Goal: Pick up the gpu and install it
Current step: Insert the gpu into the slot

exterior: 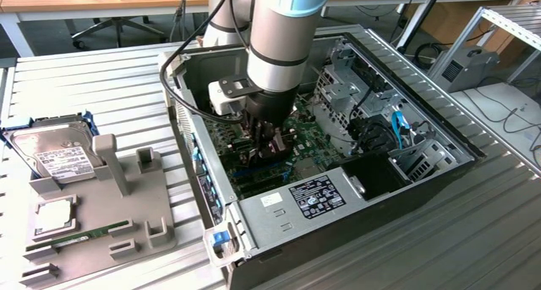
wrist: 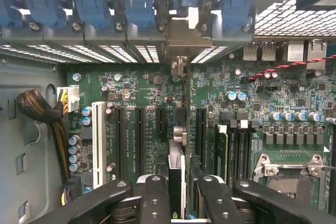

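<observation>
Arm: a grey Universal Robots arm (exterior: 279, 43) reached down into the open black and silver computer case (exterior: 422, 128), which lay on its side on the slatted metal table (exterior: 457, 252).

Pincer: the black two-fingered gripper (exterior: 272, 152) (wrist: 181, 203) was low inside the case, just above the green motherboard (wrist: 136, 85). Its fingers (wrist: 155, 198) were clenched from both sides on the gpu.

Task item: the gpu (wrist: 177, 166), a thin circuit card with a silver metal end bracket, appeared edge-on in the wrist view. It stood upright between the fingers, with the bracket end toward the slotted rear wall of the case.

Alignment: the card edge ran parallel to the long black expansion slots (wrist: 140, 140). It lay between two of them, beside a short black slot. Whether it was seated could not be told.

Rear wall: a row of blue plastic retaining latches (wrist: 139, 9) sat along the rear openings.

Case contents: the silver power supply box with a black label (exterior: 313, 198) lay at 5 o'clock from the gripper in the exterior view.

Fixture: the grey moulded holder tray (exterior: 152, 195) lay at 9 o'clock from the case, close beside it.

Tray contents: the tray carried a silver hard drive with a white label (exterior: 59, 157) and a narrow green memory stick (exterior: 80, 235).
</observation>
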{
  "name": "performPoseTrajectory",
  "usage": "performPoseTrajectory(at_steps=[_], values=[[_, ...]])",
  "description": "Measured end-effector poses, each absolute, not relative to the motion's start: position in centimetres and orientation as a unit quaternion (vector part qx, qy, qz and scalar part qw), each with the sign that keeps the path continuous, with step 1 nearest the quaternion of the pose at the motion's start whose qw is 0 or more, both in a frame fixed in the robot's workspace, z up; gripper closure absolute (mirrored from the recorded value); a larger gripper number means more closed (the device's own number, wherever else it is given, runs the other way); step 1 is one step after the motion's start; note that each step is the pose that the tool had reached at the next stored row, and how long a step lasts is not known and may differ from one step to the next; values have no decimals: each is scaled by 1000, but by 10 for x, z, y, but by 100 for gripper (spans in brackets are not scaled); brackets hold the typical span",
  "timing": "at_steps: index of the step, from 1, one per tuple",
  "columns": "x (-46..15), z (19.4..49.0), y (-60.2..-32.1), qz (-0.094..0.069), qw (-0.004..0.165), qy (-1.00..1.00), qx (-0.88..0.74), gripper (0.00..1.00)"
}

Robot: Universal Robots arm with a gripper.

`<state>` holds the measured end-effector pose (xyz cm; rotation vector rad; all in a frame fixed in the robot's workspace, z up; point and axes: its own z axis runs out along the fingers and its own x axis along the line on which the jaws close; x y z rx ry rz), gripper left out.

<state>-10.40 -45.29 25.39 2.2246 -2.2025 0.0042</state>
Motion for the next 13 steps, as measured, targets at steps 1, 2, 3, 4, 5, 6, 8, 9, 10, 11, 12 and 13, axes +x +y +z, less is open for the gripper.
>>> performPoseTrajectory(at_steps=[1, 2, 3, 4, 5, 6, 8, 9, 10, 11, 12, 13], values=[[-104, 254, -453, 1, 6, -704, 711, 74], [-104, 254, -453, 1, 6, -704, 711, 74], [-104, 254, -453, 1, 5, -704, 711, 74], [-104, 254, -453, 1, 5, -704, 711, 74], [-104, 254, -453, 1, 5, -704, 711, 73], [-104, 254, -453, 1, 5, -704, 711, 67], [-104, 254, -453, 1, 5, -704, 711, 67], [-104, 254, -453, 1, 5, -704, 711, 60], [-104, 254, -453, 1, 5, -704, 711, 60], [-104, 255, -453, 1, 6, -704, 711, 60], [-104, 257, -453, 1, 6, -704, 711, 60], [-104, 260, -453, 1, 6, -704, 711, 60]])
